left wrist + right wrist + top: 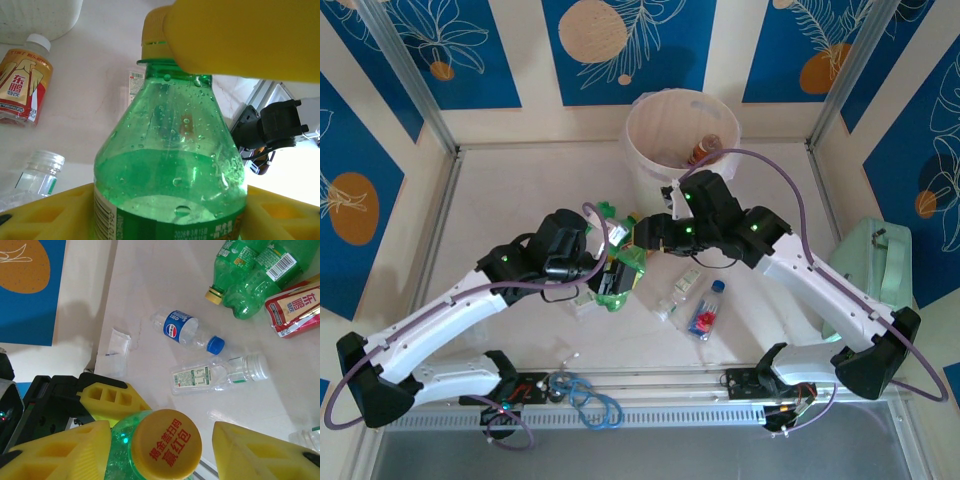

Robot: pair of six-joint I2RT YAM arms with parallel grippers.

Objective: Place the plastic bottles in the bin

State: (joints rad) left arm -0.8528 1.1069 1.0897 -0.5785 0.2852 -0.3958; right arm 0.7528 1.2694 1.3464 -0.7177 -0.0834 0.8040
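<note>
Your left gripper (608, 272) snug on the green bottle (170, 150), right gripper (162, 440) wide around its cap (166, 444), mid-frame over pale tabletop (520, 200), blue-patterned walls (450, 40) behind.

a pale, faintly veined table (520, 200) fills the middle. a mint-green case (885, 262) with a handle stands at its right edge. a loose coil of blue cord (590, 400) lies on the ribbed metal rail (650, 415) along the near edge. blue wall panels (430, 40) with orange discs close the far side. a small clear wrapper (118, 347) lies flat on the table.
</note>
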